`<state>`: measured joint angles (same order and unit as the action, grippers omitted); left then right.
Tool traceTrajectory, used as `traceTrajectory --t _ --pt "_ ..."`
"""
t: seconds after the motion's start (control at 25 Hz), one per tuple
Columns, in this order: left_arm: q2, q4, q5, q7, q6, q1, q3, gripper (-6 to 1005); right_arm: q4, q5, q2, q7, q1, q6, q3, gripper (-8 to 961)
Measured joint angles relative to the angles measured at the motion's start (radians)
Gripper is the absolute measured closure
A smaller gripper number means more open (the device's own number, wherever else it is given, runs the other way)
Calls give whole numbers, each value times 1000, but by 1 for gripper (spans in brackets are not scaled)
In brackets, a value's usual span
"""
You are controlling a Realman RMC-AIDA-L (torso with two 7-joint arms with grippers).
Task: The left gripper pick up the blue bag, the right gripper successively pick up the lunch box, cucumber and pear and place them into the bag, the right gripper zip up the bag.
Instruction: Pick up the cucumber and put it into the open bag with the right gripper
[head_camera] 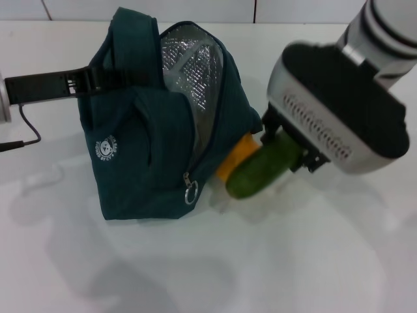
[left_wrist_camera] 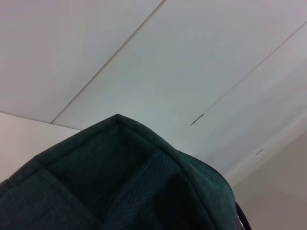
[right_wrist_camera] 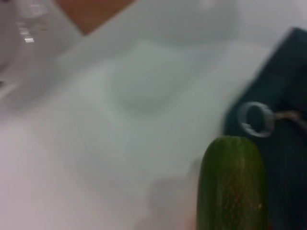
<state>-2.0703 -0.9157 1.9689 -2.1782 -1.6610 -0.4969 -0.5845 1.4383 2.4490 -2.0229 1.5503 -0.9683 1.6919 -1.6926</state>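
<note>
The blue bag [head_camera: 150,163] stands on the white table, its mouth gaping toward the right and showing silver foil lining [head_camera: 192,78]. From the left, my left gripper [head_camera: 85,81] is shut on the bag's upper strap. In the left wrist view the bag's fabric [left_wrist_camera: 120,177] and the white wall show. My right gripper [head_camera: 290,149] is shut on the cucumber [head_camera: 260,171], which slants down beside the bag's mouth. The pear [head_camera: 236,156] lies between the cucumber and the bag. The right wrist view shows the cucumber's end [right_wrist_camera: 232,187] next to the zip ring [right_wrist_camera: 256,120]. The lunch box is out of view.
White table [head_camera: 293,261] stretches in front and to the right of the bag. A thin black cable [head_camera: 29,130] trails from the left arm. The zip pull ring [head_camera: 190,193] hangs at the bag's lower front. A tiled wall stands behind.
</note>
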Motion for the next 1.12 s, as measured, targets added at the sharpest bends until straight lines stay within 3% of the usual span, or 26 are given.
traceTrajectory --t 0.2,0.48,0.72,0.88,1.12 --pt "1 0 -1 5 0 0 1 959 113 5 -2 6 59 -42 105 386" --pt "2 0 -1 7 0 2 2 959 222 -91 -1 67 180 -236 222 386" --pt "4 0 -18 9 -1 11 2 959 226 -293 0 103 288 -390 305 386" --pt "4 0 -24 12 -1 14 2 959 201 -509 1 101 374 -458 348 385" --pt "6 0 -27 22 -2 31 2 959 49 -853 5 31 424 -484 353 385"
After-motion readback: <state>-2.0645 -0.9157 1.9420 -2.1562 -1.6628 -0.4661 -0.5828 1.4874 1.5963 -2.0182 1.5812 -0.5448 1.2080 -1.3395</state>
